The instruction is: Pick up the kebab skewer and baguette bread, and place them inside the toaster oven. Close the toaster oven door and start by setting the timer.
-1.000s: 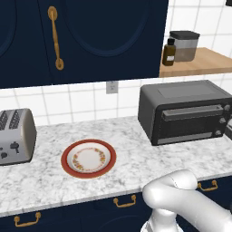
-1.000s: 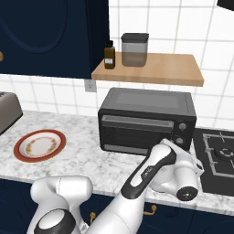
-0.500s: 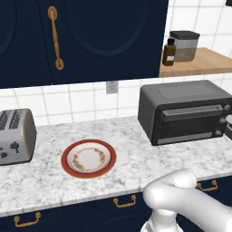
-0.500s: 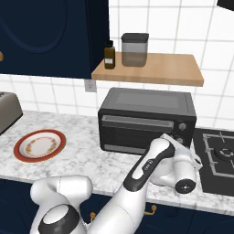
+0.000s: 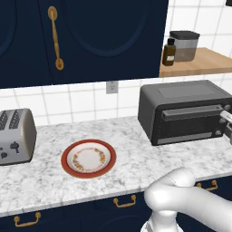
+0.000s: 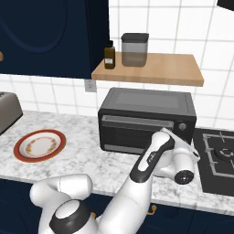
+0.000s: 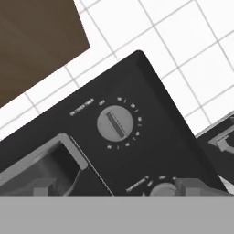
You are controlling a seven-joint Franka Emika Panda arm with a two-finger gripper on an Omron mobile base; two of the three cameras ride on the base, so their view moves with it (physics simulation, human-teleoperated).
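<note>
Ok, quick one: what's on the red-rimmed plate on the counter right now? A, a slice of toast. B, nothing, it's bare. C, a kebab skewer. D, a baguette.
B: the red-rimmed plate on the marble counter shows only its patterned centre in both base views, with no food lying on it.

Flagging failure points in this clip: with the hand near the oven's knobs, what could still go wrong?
Two knobs sit close together on the dark grey boxy toaster oven: the upper timer dial and a lower knob. The open hand might turn the wrong one. The red-rimmed plate lies bare, and the closed oven door hides whether the food went inside.
</note>
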